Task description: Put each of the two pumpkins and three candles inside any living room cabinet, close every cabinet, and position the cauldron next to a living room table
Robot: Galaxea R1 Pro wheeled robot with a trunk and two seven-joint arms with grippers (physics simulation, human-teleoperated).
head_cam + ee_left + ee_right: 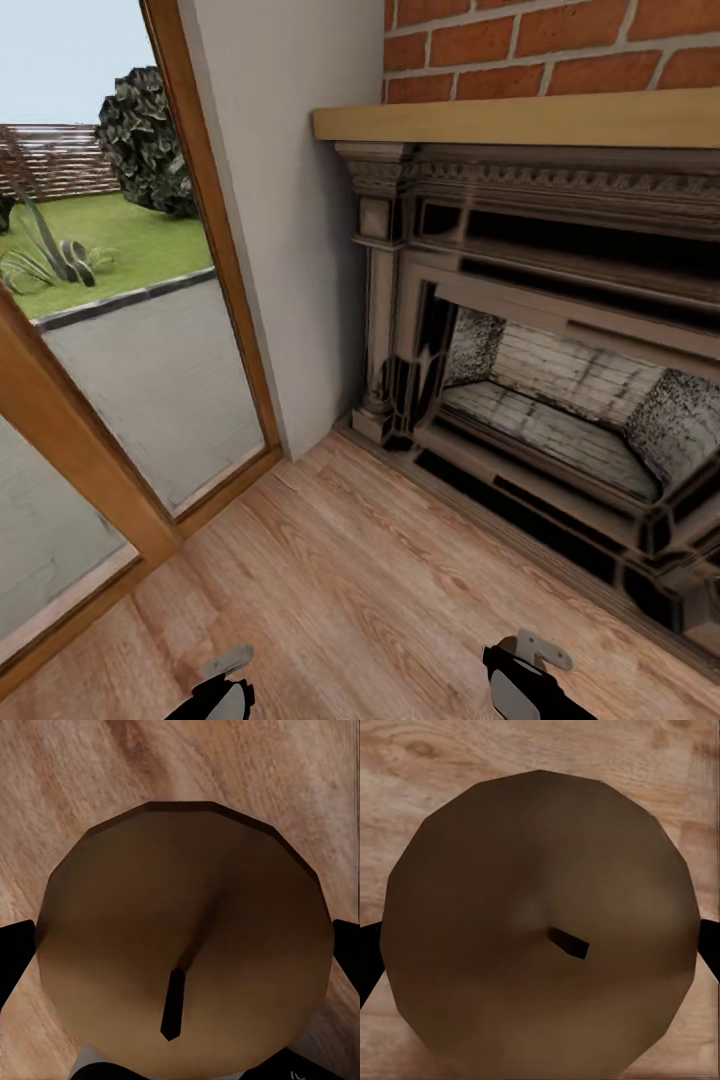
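My left tool [222, 690] grips one candle [184, 945], my right tool [520, 675] another [540, 926]. Fireplace [540, 400] at frame right; stowing both remains, I judge.

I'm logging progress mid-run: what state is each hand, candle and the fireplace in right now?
Left hand: shut on a candle, held over the wooden floor.
Right hand: shut on a second candle.
Both candles: unlit.
Fireplace: open, unlit.

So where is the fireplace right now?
In the head view the fireplace is ahead on the right, under the wooden mantel, with the glass door to its left.
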